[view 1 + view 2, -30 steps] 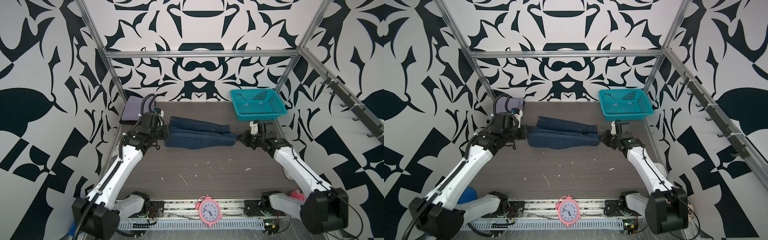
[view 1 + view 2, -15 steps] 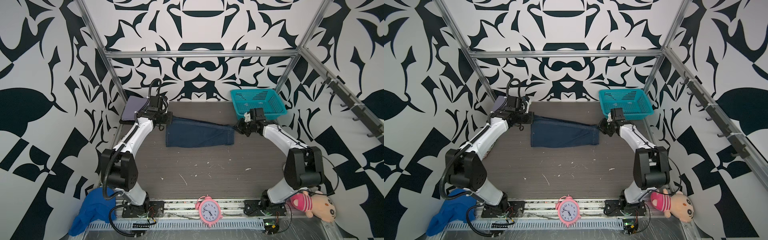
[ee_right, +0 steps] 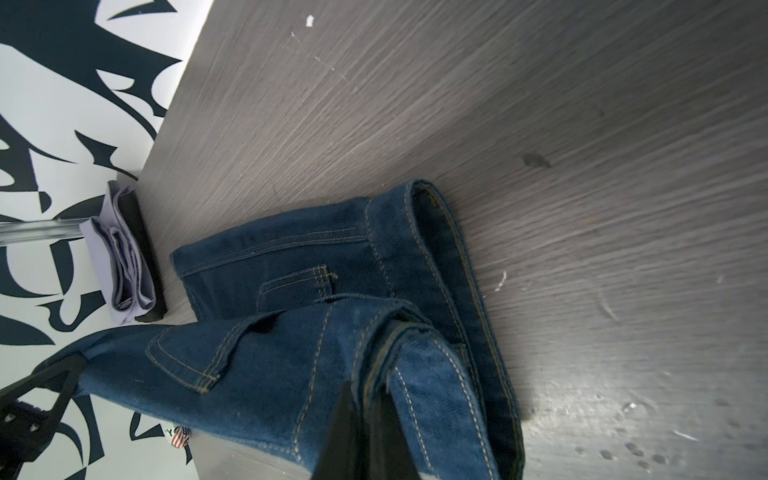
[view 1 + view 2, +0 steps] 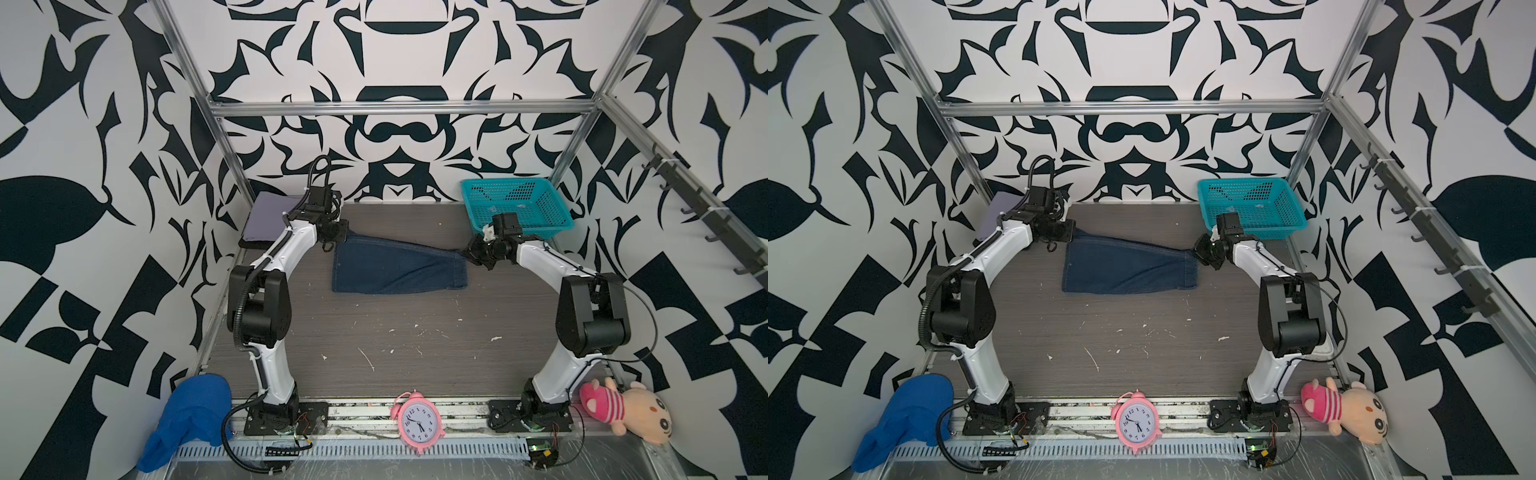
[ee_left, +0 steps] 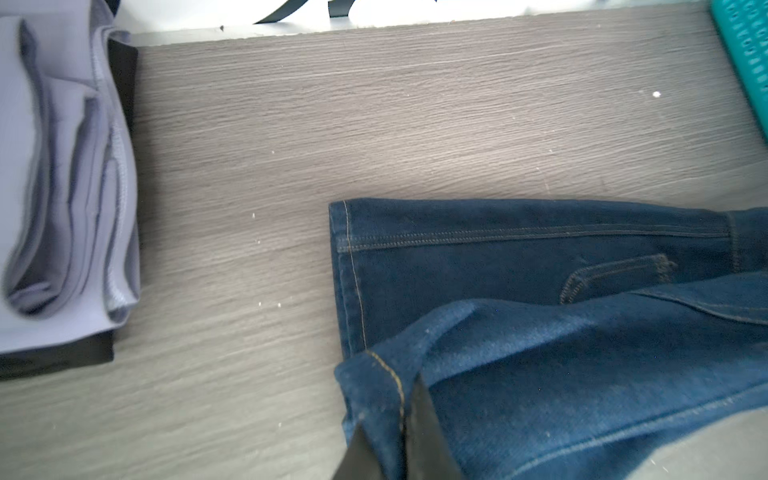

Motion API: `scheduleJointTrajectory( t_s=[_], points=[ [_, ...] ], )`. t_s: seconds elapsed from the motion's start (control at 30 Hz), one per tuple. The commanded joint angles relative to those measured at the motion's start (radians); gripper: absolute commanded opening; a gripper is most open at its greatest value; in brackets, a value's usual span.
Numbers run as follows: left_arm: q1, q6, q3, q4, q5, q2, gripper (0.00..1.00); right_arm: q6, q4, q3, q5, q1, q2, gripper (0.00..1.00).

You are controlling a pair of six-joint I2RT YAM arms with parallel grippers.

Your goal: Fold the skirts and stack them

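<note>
Two grips: left gripper [image 4: 345,236] clenched on dark blue denim skirt [image 4: 395,272] | right gripper [image 4: 466,252] clenched on same | long axis laid left-right | far edge lifted

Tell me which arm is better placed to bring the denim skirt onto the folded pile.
Probably left. The left gripper is shut on a corner of the denim skirt, beside the folded lavender skirt; the right gripper grips the opposite end, near the teal basket.

We see a teal basket [image 4: 505,182] in the far right corner of the wood-grain table [image 4: 395,332], a pink alarm clock [image 4: 417,422] at front centre, a plush toy [image 4: 623,411] front right, and a blue knit cloth [image 4: 191,411] front left.
</note>
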Motion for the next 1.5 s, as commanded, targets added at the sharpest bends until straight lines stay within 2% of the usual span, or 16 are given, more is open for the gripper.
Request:
scheduleJointTrajectory(
  t_s=[0.0, 0.07, 0.1, 0.13, 0.2, 0.23, 0.33, 0.37, 0.47, 0.53, 0.7, 0.87, 0.97, 1.1, 1.27, 1.47],
  points=[
    [0.037, 0.022, 0.056, -0.013, -0.1, 0.04, 0.0, 0.006, 0.003, 0.041, 0.076, -0.034, 0.0, 0.06],
    [0.037, 0.025, 0.07, -0.014, -0.107, 0.058, 0.06, 0.012, 0.019, 0.045, 0.074, -0.035, 0.009, 0.1],
    [0.037, 0.025, 0.078, -0.014, -0.114, 0.066, 0.11, 0.016, 0.03, 0.049, 0.071, -0.035, 0.014, 0.18],
    [0.037, 0.025, 0.081, -0.013, -0.118, 0.075, 0.18, 0.02, 0.034, 0.056, 0.07, -0.035, 0.019, 0.25],
    [0.037, 0.028, 0.098, -0.003, -0.128, 0.091, 0.46, 0.015, 0.03, 0.098, 0.062, -0.035, 0.034, 0.34],
    [0.037, 0.028, 0.11, -0.003, -0.131, 0.098, 0.54, 0.014, 0.027, 0.118, 0.057, -0.036, 0.037, 0.38],
    [0.037, 0.022, 0.18, -0.028, -0.148, 0.115, 0.79, 0.014, 0.008, 0.2, 0.035, -0.036, 0.043, 0.4],
    [0.037, 0.02, 0.2, -0.035, -0.147, 0.111, 0.81, 0.013, 0.0, 0.223, 0.04, -0.036, 0.036, 0.4],
    [0.027, -0.002, 0.188, -0.023, -0.152, 0.065, 0.82, 0.009, 0.008, 0.225, 0.04, -0.036, -0.014, 0.4],
    [0.015, -0.025, 0.134, 0.006, -0.154, 0.012, 0.8, 0.007, 0.056, 0.162, 0.036, -0.03, -0.074, 0.38],
    [-0.002, -0.076, -0.048, 0.091, -0.054, -0.075, 0.67, -0.061, 0.211, -0.046, 0.023, 0.035, -0.194, 0.16],
    [-0.002, -0.128, -0.101, 0.125, -0.002, -0.021, 0.62, -0.158, 0.204, -0.105, 0.031, 0.112, -0.153, 0.02],
    [-0.004, -0.142, -0.051, 0.123, 0.035, 0.053, 0.62, -0.187, 0.194, -0.106, 0.046, 0.132, -0.093, 0.0],
    [-0.007, -0.204, -0.026, 0.142, 0.055, 0.111, 0.57, -0.186, 0.247, -0.138, 0.079, 0.132, -0.045, 0.0],
    [-0.012, -0.298, -0.237, 0.344, 0.047, 0.081, 0.55, -0.173, 0.279, -0.16, 0.103, 0.132, 0.038, 0.0],
    [-0.012, -0.316, -0.311, 0.379, 0.003, 0.096, 0.54, -0.16, 0.28, -0.194, 0.127, 0.123, 0.095, 0.0]
  ],
)
